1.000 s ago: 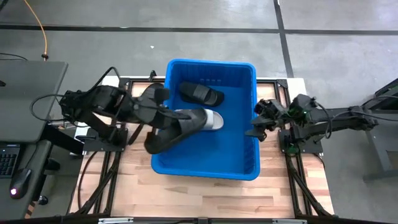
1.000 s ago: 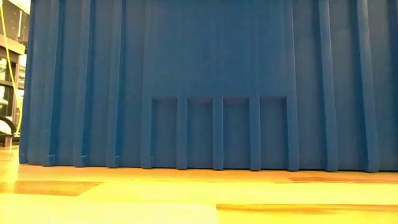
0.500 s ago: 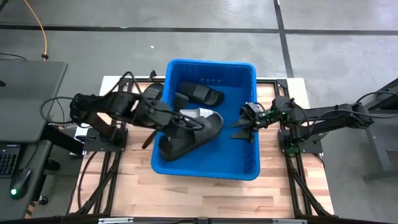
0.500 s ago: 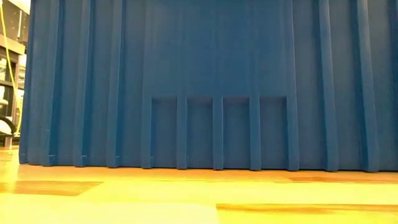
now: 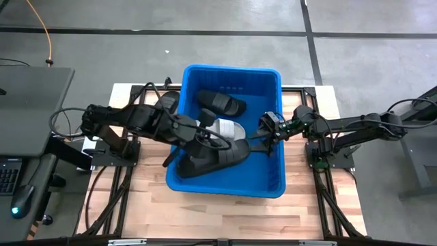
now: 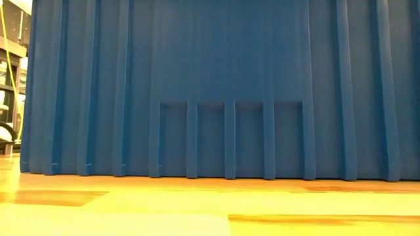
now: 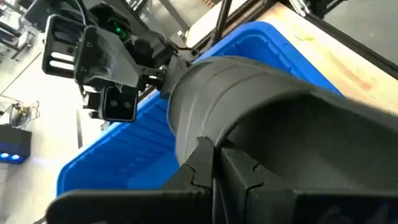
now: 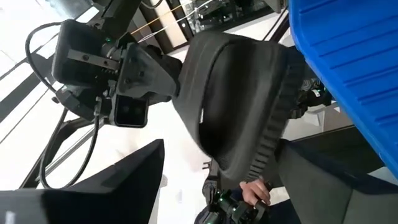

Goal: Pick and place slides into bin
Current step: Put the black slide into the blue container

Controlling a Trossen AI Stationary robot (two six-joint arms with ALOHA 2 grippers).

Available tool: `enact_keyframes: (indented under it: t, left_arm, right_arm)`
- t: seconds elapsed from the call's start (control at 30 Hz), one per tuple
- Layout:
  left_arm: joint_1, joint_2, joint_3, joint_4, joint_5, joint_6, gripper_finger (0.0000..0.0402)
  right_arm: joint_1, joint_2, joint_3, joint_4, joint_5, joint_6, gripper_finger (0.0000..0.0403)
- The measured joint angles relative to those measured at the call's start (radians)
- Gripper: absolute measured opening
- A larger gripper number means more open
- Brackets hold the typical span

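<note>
The blue bin (image 5: pixel 231 69) stands mid-table and fills the low view (image 6: pixel 223 85). Inside it, a black slide (image 5: pixel 222 104) lies at the far end and a light grey slide (image 5: pixel 224 127) lies mid-bin. My left gripper (image 5: pixel 199 140) reaches in from the left, shut on another black slide (image 5: pixel 217 156). My right gripper (image 5: pixel 262 138) is open over the bin's right wall. Its fingers (image 8: pixel 124 177) stand on either side of that slide's right end (image 8: pixel 236 106); whether they touch it, I cannot tell. My left gripper pinches the black slide between its two shut fingers (image 7: pixel 212 177), at the edge of the slide's middle, by its strap. The fingers come from the table's left, slanting down. The slide stretches to both sides of them, tilted; whether it rests on the bin floor, I cannot tell.
The bin's tall ribbed walls (image 5: pixel 225 186) ring both grippers' working space. Bare wooden tabletop (image 5: pixel 218 215) lies in front of the bin. Black frame rails (image 5: pixel 109 198) run along both table sides. A grey desk (image 5: pixel 27 109) stands to the left.
My left gripper has carried the black slide toward the table's right and a little nearer, farther into the bin, and the slide has turned to lie more across the bin. My right gripper has moved left over the bin's right wall toward the slide's end.
</note>
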Motion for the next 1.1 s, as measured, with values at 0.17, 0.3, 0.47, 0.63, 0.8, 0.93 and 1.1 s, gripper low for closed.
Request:
enact_keyframes:
  t: [0.17, 0.3, 0.47, 0.63, 0.8, 0.93, 1.1]
  left_arm:
    - [0.0, 0.0, 0.0, 0.011, -0.018, 0.0, 0.0]
    - [0.0, 0.0, 0.0, 0.029, -0.022, 0.0, 0.0]
    - [0.0, 0.0, 0.0, 0.041, -0.038, 0.0, 0.0]
    - [0.0, 0.0, 0.0, 0.057, -0.051, -0.005, 0.0]
    - [-0.001, 0.0, 0.0, 0.047, -0.064, -0.008, 0.001]
    - [-0.001, 0.0, 0.0, 0.018, -0.076, -0.015, 0.0042]
    - [0.0, -0.001, 0.0, -0.073, -0.122, -0.034, 0.0101]
  right_arm:
    - [0.0, 0.001, 0.0, -0.003, -0.001, -0.003, 0.0257]
    - [0.0, 0.001, 0.0, -0.03, -0.001, -0.003, 0.0161]
    - [0.0, 0.001, -0.001, -0.04, -0.013, -0.042, 0.0021]
    - [0.011, 0.0, -0.001, -0.074, -0.016, -0.082, 0.001]
    - [0.026, -0.002, -0.001, -0.078, 0.03, -0.117, 0.0005]
    - [0.038, -0.028, -0.001, -0.088, 0.064, -0.136, 0.0005]
    - [0.052, -0.09, -0.002, -0.126, 0.127, -0.148, 0.0002]
